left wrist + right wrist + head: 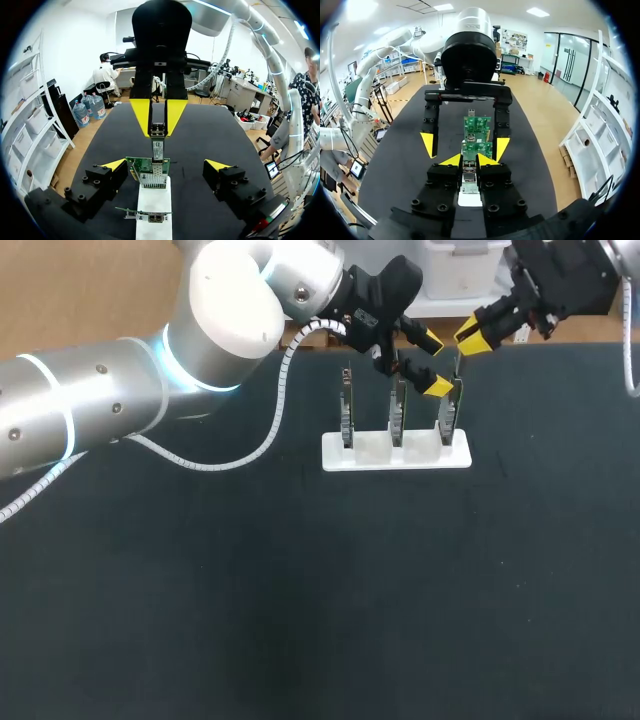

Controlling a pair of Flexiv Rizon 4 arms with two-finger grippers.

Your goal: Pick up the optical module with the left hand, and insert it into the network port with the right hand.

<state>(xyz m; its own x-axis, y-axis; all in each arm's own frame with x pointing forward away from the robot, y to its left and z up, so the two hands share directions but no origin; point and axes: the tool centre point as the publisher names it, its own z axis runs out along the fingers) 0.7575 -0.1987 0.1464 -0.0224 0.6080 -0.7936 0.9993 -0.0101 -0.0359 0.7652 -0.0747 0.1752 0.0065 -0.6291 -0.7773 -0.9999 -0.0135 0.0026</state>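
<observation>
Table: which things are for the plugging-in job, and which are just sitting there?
For the job: small silver optical module, held in the right gripper; green circuit board with the metal port, just below it; left gripper, open.

Just sitting there: middle green circuit board; third green circuit board beside it; white plastic holder under all three; black table.

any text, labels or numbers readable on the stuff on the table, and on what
No text can be read.
Small white label on the slim metal optical module: print too small to read.
Markings on the green circuit boards in the white plastic stand: too small and blurred to read.
</observation>
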